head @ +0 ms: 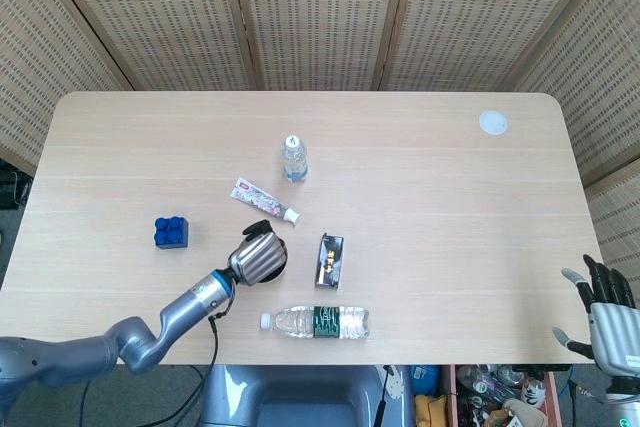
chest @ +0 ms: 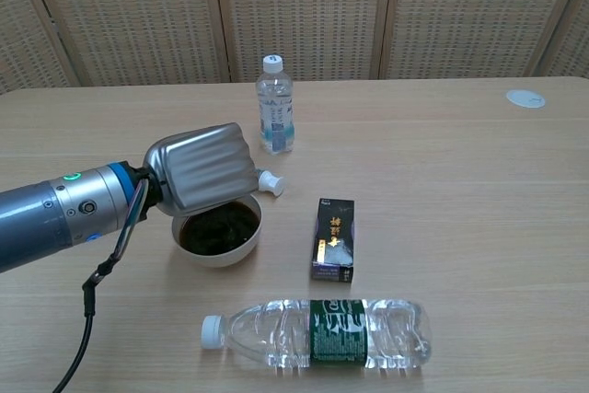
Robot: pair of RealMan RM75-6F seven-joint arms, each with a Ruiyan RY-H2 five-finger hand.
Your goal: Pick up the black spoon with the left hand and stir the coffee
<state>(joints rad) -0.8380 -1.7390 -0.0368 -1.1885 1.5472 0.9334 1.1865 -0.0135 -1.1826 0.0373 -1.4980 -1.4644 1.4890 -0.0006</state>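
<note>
— How's the light?
— Bright and even, from overhead; shadows on the counter point(head: 420, 197) are soft and short.
— Any glare?
— A sheen on the metal back of the left hand point(chest: 204, 169) and highlights on the lying bottle point(chest: 322, 330). Both views are sharp, without visible blur.

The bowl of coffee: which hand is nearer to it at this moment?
Left. The left hand is directly over the bowl of coffee, while the right hand hangs off the table's near right corner, far from it.
</note>
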